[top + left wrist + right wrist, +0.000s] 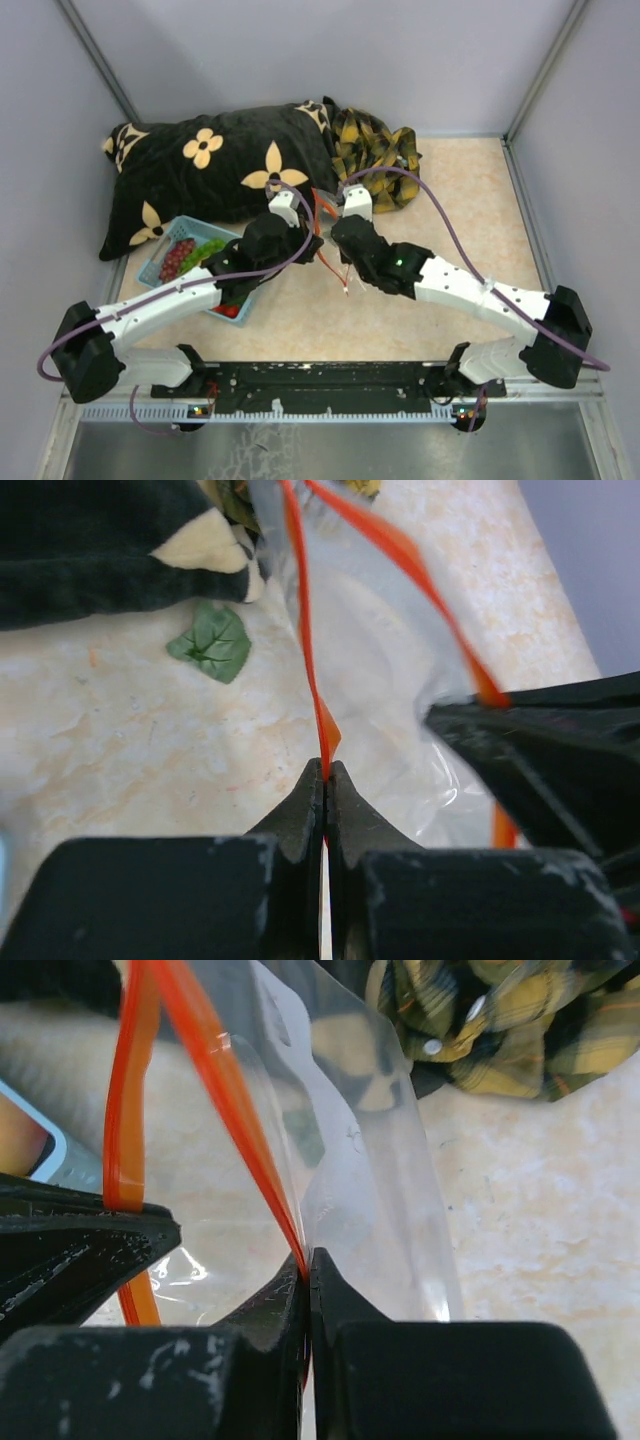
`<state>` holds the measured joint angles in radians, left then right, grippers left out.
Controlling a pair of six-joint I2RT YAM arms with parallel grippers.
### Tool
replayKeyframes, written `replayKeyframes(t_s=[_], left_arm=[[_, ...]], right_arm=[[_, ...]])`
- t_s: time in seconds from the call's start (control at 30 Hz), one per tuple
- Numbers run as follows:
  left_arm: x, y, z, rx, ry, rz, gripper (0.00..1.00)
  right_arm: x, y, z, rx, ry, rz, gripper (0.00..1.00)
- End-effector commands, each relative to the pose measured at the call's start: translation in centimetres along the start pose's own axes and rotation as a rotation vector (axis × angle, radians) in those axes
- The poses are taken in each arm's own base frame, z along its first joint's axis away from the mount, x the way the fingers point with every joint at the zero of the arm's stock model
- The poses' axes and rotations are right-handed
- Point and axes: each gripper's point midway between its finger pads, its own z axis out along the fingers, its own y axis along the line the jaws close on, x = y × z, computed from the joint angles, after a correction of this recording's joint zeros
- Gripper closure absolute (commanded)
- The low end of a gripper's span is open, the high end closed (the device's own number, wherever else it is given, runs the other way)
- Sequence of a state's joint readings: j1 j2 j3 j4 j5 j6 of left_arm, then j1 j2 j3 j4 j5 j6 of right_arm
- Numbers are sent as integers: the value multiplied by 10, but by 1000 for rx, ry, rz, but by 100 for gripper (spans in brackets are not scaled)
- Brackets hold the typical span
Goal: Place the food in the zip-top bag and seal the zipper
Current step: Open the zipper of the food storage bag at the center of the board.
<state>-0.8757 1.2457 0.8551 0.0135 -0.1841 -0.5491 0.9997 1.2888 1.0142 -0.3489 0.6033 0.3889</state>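
Note:
The clear zip-top bag [390,670] hangs between my two grippers at the table's middle, its mouth spread apart. My left gripper [326,770] is shut on one side of the red-orange zipper [303,610]. My right gripper [308,1258] is shut on the other side of the zipper [215,1070]. In the top view the left gripper [308,243] and right gripper [338,236] nearly touch. The food, purple grapes [178,257], green pieces [205,250] and red berries [228,310], lies in the light-blue basket [150,270]. A green leaf [212,642] lies on the table.
A black pillow with yellow flowers [210,170] and a yellow plaid cloth [375,145] lie along the back. The basket sits under my left arm. Grey walls close in the table on the left, back and right.

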Motion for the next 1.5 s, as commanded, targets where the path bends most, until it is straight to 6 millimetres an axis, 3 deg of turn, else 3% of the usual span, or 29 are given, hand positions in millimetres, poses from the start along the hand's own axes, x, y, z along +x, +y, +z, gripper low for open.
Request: replayKeyframes(t_s=[0.0,0.13,0.3,0.4,0.73,0.83,1.07,1.27,1.37,1.47], left_arm=[[-30,1,-10,-50,-78,52,100],[-44,3,-17,-83,-92,94,100],[-64,19,-30,-190,-139,146,100],[-69,25,-36,-223,-154,169,100],[-42,49,-40,-289,-76,191,100],[-29,51,-40,-271,-51,182,100],[-1,21,-29,-84,38,114,99],[-2,9,-27,-32,42,88,82],[-7,5,-29,-16,21,74,68],[-13,3,-32,-5,1,61,63]], right_arm=[[-44,-25,-26,107,-66,-14,100],[-58,-37,-39,150,-62,-56,100],[-85,-40,-56,138,-81,-80,100],[-92,-43,-58,143,-94,-84,100],[-34,-78,-24,221,28,-60,100],[-36,-66,-22,141,12,-42,100],[-46,-23,-17,-91,-49,5,100],[-47,-11,-11,-135,-48,-15,100],[-47,-9,-9,-134,-46,-31,100],[-46,-7,-7,-128,-45,-53,100]])
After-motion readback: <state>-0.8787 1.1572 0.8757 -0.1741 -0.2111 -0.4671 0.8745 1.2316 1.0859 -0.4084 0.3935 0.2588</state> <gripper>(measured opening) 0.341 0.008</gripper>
